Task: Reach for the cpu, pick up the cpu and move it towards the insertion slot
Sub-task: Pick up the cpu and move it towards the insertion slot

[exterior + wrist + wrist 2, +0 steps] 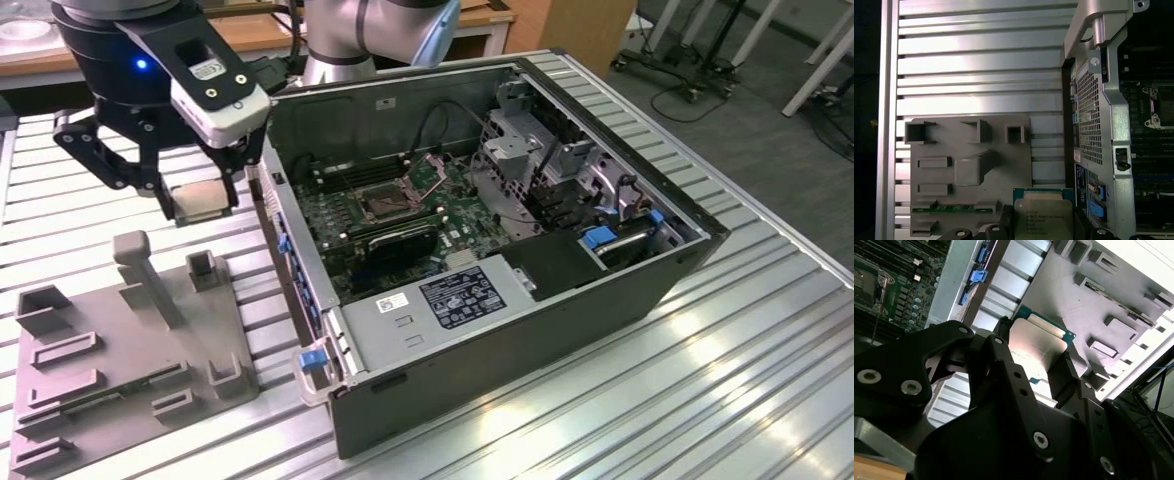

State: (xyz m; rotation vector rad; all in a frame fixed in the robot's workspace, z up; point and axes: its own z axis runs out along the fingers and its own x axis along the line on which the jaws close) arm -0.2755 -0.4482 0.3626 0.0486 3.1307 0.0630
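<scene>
The cpu [207,197], a flat square chip with a pale metal top, hangs in the air to the exterior view's left of the open computer case, above the ribbed table. My gripper [204,206] is shut on it, one black finger on each side. In both wrist views the cpu [1036,345] [1044,212] sits between the fingers [1066,372], over the edge of the grey tray. The insertion slot [380,205], a metal-framed socket with a dark centre on the green board, lies inside the case, to the exterior view's right of the gripper; it also appears in the first wrist view [1161,107].
A grey plastic tray [120,350] with raised blocks lies on the ribbed aluminium table [747,340] below the gripper. The case's side wall [274,215] stands between gripper and board. Drive cages [534,160] and a power supply [441,300] crowd the case.
</scene>
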